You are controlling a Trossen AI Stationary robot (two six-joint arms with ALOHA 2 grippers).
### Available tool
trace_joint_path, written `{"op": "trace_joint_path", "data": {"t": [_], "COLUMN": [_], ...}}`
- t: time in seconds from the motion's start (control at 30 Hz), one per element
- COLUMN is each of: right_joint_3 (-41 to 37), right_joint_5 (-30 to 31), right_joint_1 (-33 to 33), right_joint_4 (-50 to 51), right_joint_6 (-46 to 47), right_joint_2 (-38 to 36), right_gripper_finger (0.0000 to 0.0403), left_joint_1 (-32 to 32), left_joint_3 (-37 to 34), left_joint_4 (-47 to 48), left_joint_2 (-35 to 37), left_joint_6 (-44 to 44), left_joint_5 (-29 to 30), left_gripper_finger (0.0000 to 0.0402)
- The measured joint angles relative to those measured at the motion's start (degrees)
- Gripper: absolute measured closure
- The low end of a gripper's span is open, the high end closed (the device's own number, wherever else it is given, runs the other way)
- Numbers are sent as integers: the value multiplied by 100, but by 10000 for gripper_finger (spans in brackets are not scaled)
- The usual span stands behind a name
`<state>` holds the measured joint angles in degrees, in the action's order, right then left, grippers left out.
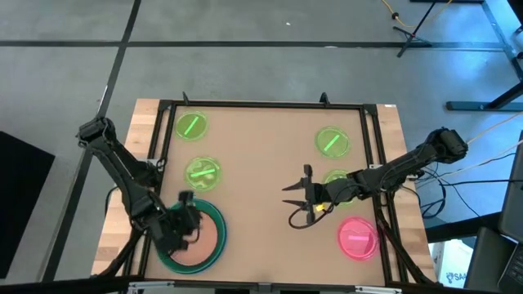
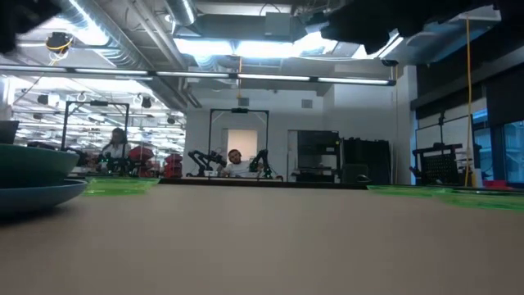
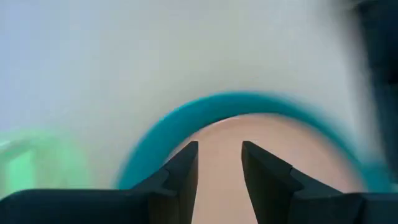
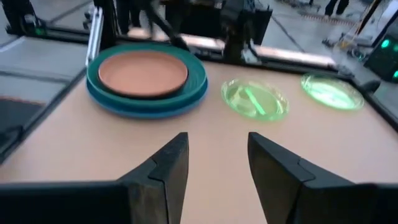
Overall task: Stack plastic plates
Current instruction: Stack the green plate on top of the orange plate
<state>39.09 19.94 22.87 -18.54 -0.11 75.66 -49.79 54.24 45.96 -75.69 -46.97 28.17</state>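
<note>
The stack sits at about 7 o'clock on the bench point(image 1: 261, 163): a peach plate point(image 4: 143, 72) nested in a black plate point(image 4: 112, 87), on a teal plate point(image 4: 198, 73), with a blue plate point(image 4: 149, 107) at the bottom, all centered on each other as far as the right wrist view shows. The left hand point(image 1: 186, 214) is right over the stack's 9 o'clock edge, and in its own wrist view the two fingers point(image 3: 183, 174) hang a little apart above the peach surface, nothing between them. Just past the stack toward 12 o'clock is a small green plate point(image 1: 202, 171), and another green plate point(image 1: 191, 125) sits further out in the same direction, near the bench's far left corner. Over on the right side, a third green plate point(image 1: 332, 140) lies at about 2 o'clock, and a fourth green plate point(image 1: 337, 178) is half covered by the right arm at 3 o'clock. The pink plate point(image 1: 357, 238) is alone at 5 o'clock, flat on the bench. The right hand point(image 1: 299, 202) hovers near the middle of the bench, a bit to the 4 o'clock side, fingers part open and empty.
</note>
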Motion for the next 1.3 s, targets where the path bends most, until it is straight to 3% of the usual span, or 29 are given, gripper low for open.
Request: {"op": "trace_joint_path", "data": {"t": [0.17,0.3,0.53,0.67,0.87,1.17,1.3], "right_joint_3": [0,0,0,-2,-2,-2,-2], "right_joint_5": [61,240,272,363,748,91,-4], "right_joint_1": [-1,-2,-2,-2,-65,-577,-619], "right_joint_4": [308,353,457,631,697,966,1022], "right_joint_6": [-5,-88,-641,-837,-1372,-1180,-1081], "right_joint_2": [0,0,0,0,0,0,0], "right_gripper_finger": [244,244,244,244,244,244,244], "left_joint_1": [334,818,2211,2956,4170,6094,6715], "left_joint_3": [-61,-332,-972,-1284,-1498,-1565,-1565], "left_joint_4": [2002,2416,2386,2159,1511,390,198], "left_joint_2": [1,-1,-3,-3,-3,-3,-3], "left_joint_6": [-1306,-1945,-1845,-1335,-238,2545,3036], "left_joint_5": [834,1298,818,865,478,-1389,-1614], "left_gripper_finger": [287,287,263,250,247,246,246]}}
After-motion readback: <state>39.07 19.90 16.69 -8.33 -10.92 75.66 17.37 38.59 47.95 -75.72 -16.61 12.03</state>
